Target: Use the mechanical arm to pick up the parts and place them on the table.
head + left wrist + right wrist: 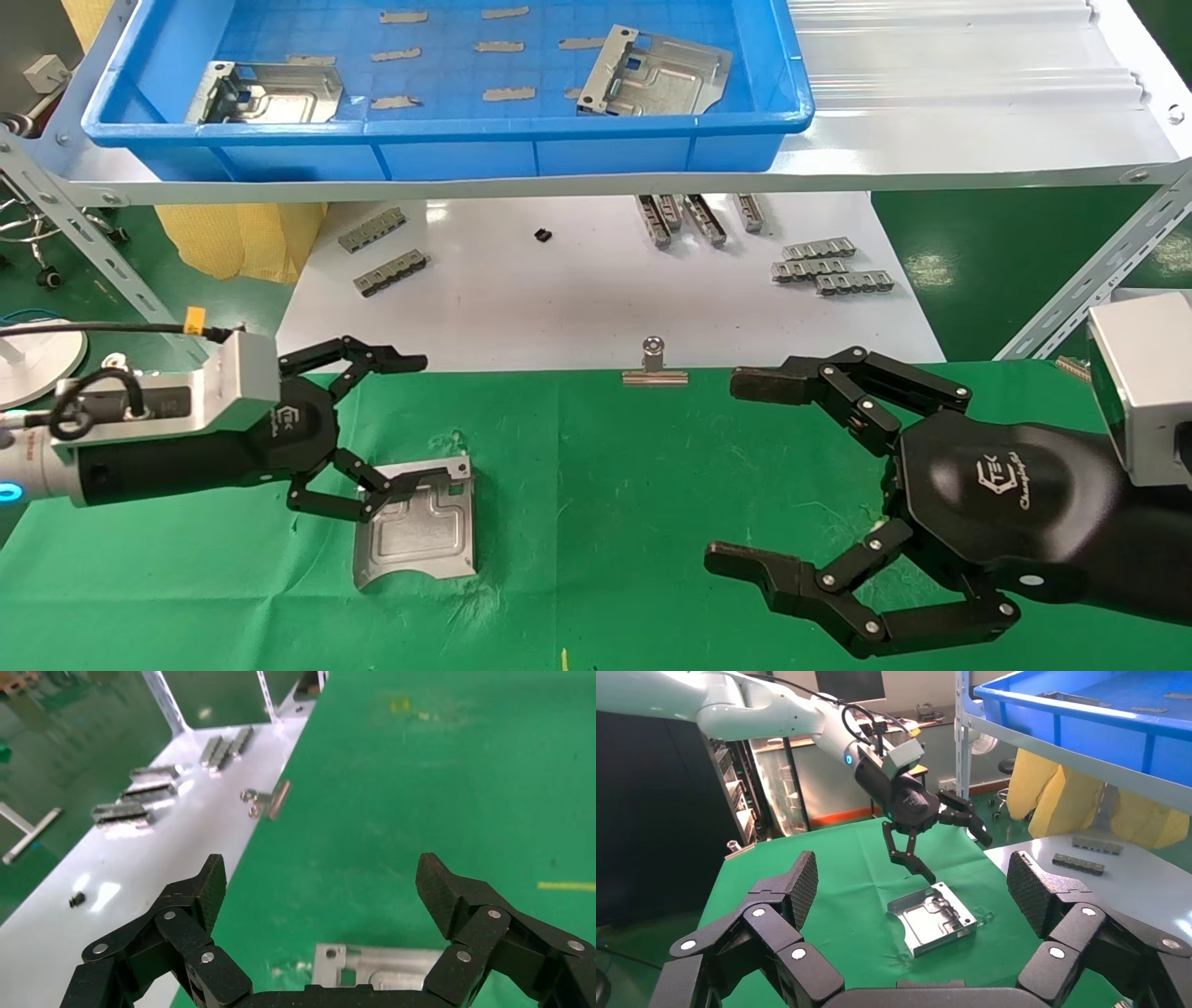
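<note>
One silver stamped plate (pixel 419 527) lies flat on the green cloth table (pixel 605 485); it also shows in the left wrist view (pixel 379 969) and the right wrist view (pixel 933 917). My left gripper (pixel 430 417) is open and empty just above the plate, with one finger over its back edge; I cannot tell if it touches. It also shows in its own wrist view (pixel 325 881) and in the right wrist view (pixel 954 857). My right gripper (pixel 734 471) is open and empty over the cloth to the right (pixel 914 878). Two more plates (pixel 270 93) (pixel 656 75) lie in the blue tray (pixel 447 149).
The tray sits on a raised shelf with angled metal struts (pixel 1090 289) at both sides. Beneath it a white sheet (pixel 577 298) holds several grey ribbed strips (pixel 829 266). A binder clip (pixel 655 363) grips the cloth's far edge. A yellow bag (pixel 242 238) hangs at back left.
</note>
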Motion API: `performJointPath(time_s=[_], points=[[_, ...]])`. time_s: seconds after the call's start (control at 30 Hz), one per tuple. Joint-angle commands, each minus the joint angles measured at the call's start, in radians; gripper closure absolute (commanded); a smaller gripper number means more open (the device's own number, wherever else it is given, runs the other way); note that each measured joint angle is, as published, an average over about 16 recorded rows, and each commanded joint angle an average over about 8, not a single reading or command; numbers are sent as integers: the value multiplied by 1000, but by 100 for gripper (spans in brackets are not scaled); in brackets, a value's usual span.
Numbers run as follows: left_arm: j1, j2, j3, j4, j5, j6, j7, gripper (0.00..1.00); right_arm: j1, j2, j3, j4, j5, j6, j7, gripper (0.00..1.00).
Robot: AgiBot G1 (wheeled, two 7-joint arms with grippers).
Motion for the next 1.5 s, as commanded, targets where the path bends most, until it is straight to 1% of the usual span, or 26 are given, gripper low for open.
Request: performJointPath(time_s=[0.03,1.5], points=[[19,-12,-15,-41,-12,-4,-31,0,0,0,0,0,0,0,0,0],[440,-275,-354,-950,-269,-85,-710,0,0,0,0,0,0,0,0,0]])
